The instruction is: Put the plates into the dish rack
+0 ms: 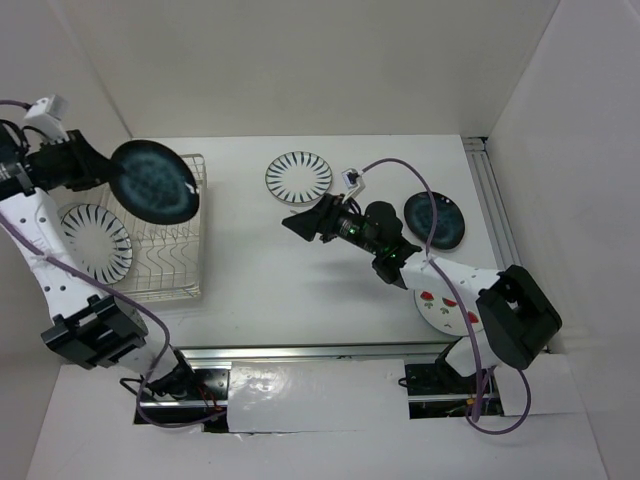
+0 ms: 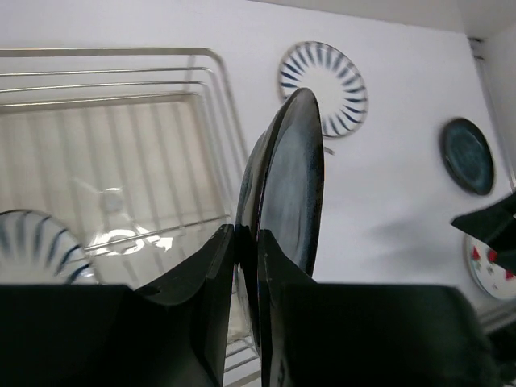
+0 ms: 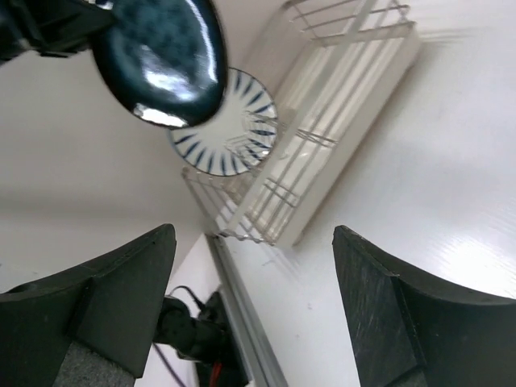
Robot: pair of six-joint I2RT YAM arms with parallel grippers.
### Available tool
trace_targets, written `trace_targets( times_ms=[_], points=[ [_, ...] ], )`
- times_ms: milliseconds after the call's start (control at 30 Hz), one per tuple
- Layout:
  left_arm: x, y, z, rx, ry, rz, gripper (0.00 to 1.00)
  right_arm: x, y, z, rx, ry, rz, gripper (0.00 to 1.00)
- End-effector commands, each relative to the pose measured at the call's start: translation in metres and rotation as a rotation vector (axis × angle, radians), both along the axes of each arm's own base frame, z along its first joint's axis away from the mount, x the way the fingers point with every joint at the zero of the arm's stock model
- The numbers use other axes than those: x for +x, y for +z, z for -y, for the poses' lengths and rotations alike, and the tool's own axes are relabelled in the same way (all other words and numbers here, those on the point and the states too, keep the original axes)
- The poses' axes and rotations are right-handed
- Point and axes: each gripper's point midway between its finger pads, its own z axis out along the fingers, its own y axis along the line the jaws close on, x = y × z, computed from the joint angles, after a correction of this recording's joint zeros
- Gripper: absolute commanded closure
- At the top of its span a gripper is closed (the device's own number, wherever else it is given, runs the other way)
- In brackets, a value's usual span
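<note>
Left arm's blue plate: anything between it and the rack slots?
Nothing visible. The left gripper holds the blue plate over the dish rack; wires below it look bare. The striped plate already racked sits toward the near end.

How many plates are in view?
5: blue plate in left hand; striped plate in dish rack; on the table, second striped plate, second blue plate, watermelon plate. Right arm may hide more.

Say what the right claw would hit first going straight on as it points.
Most likely the dish rack, centred ahead of the open right claw; only bare table lies between, though depth is unclear.
</note>
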Motion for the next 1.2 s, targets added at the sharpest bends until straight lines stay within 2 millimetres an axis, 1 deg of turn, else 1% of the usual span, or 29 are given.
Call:
trace_targets(
  times_ms=[0, 33, 67, 100, 167, 200, 233, 267, 300, 333, 367, 400, 500, 567, 600, 633, 700, 733, 767, 800, 833, 867, 900, 933, 967, 1067, 1100, 1133, 1167],
  points=[
    [-0.008, 0.027, -0.032, 0.043, 0.044, 0.084, 1.0, 0.008, 0.002, 0.007, -0.074, -0.067, 0.037, 0.14],
    [-0.008, 0.031, -0.044, 0.073, 0.069, 0.096, 1.0, 0.01, -0.002, 0.009, -0.083, -0.077, 0.026, 0.14],
    [-0.015, 0.032, -0.06, 0.087, 0.112, 0.098, 1.0, 0.013, -0.008, 0.013, -0.102, -0.095, 0.02, 0.14],
    [-0.019, 0.031, -0.07, 0.108, 0.142, 0.094, 1.0, 0.013, -0.009, 0.013, -0.102, -0.095, 0.02, 0.14],
    [-0.028, 0.032, -0.092, 0.164, 0.196, 0.098, 1.0, 0.015, -0.023, 0.012, -0.136, -0.093, -0.004, 0.14],
    [-0.031, 0.03, -0.1, 0.187, 0.22, 0.089, 1.0, 0.02, -0.023, 0.016, -0.136, -0.111, -0.005, 0.13],
    [-0.032, 0.031, -0.109, 0.225, 0.233, 0.097, 1.0, 0.021, -0.029, 0.015, -0.145, -0.111, -0.015, 0.13],
    [-0.037, 0.027, -0.121, 0.232, 0.269, 0.086, 1.0, 0.023, -0.037, 0.013, -0.157, -0.11, -0.029, 0.13],
    [-0.042, 0.03, -0.126, 0.273, 0.295, 0.091, 1.0, 0.023, -0.041, 0.013, -0.164, -0.109, -0.036, 0.13],
    [-0.042, 0.03, -0.136, 0.312, 0.309, 0.099, 1.0, 0.024, -0.046, 0.012, -0.171, -0.109, -0.044, 0.13],
    [-0.046, 0.031, -0.14, 0.338, 0.327, 0.1, 1.0, 0.023, -0.051, 0.01, -0.177, -0.098, -0.051, 0.13],
    [-0.052, 0.034, -0.147, 0.379, 0.359, 0.1, 1.0, 0.023, -0.06, 0.008, -0.187, -0.087, -0.076, 0.13],
    [-0.061, 0.04, -0.157, 0.481, 0.398, 0.111, 1.0, 0.025, -0.077, 0.004, -0.202, -0.076, -0.11, 0.13],
    [-0.067, 0.043, -0.156, 0.536, 0.411, 0.121, 1.0, 0.026, -0.076, 0.0, -0.185, -0.064, -0.112, 0.13],
    [-0.067, 0.047, -0.158, 0.567, 0.425, 0.14, 1.0, 0.026, -0.082, -0.002, -0.19, -0.054, -0.119, 0.13],
    [-0.07, 0.048, -0.162, 0.601, 0.443, 0.138, 1.0, 0.025, -0.077, -0.004, -0.171, -0.044, -0.113, 0.13],
    [-0.075, 0.046, -0.161, 0.634, 0.46, 0.142, 1.0, 0.027, -0.087, -0.006, -0.176, -0.044, -0.133, 0.13],
    [-0.075, 0.045, -0.168, 0.649, 0.478, 0.138, 1.0, 0.026, -0.087, -0.006, -0.176, -0.035, -0.133, 0.13],
    [-0.075, 0.041, -0.163, 0.656, 0.462, 0.135, 1.0, 0.026, -0.087, -0.006, -0.176, -0.034, -0.133, 0.13],
    [-0.075, 0.044, -0.167, 0.671, 0.475, 0.139, 1.0, 0.026, -0.091, -0.007, -0.182, -0.034, -0.14, 0.13],
    [-0.074, 0.041, -0.17, 0.676, 0.483, 0.135, 1.0, 0.025, -0.093, -0.006, -0.189, -0.034, -0.149, 0.13],
    [-0.075, 0.033, -0.172, 0.666, 0.487, 0.117, 1.0, 0.025, -0.097, -0.005, -0.205, -0.033, -0.15, 0.13],
    [-0.075, 0.036, -0.172, 0.678, 0.49, 0.129, 1.0, 0.026, -0.097, -0.004, -0.206, -0.042, -0.15, 0.13],
    [-0.075, 0.032, -0.172, 0.671, 0.488, 0.121, 1.0, 0.027, -0.1, -0.003, -0.215, -0.051, -0.16, 0.13],
    [-0.073, 0.025, -0.175, 0.673, 0.482, 0.114, 1.0, 0.026, -0.098, -0.002, -0.22, -0.05, -0.153, 0.13],
    [-0.068, 0.016, -0.165, 0.676, 0.435, 0.118, 1.0, 0.028, -0.097, -0.002, -0.228, -0.059, -0.147, 0.13],
    [-0.065, 0.001, -0.163, 0.654, 0.419, 0.1, 1.0, 0.028, -0.097, -0.002, -0.228, -0.059, -0.147, 0.13],
    [-0.061, 0.001, -0.156, 0.661, 0.401, 0.115, 1.0, 0.028, -0.1, -0.001, -0.235, -0.058, -0.155, 0.13],
    [-0.061, -0.002, -0.156, 0.672, 0.41, 0.109, 1.0, 0.028, -0.1, -0.001, -0.235, -0.058, -0.155, 0.13]
  ],
)
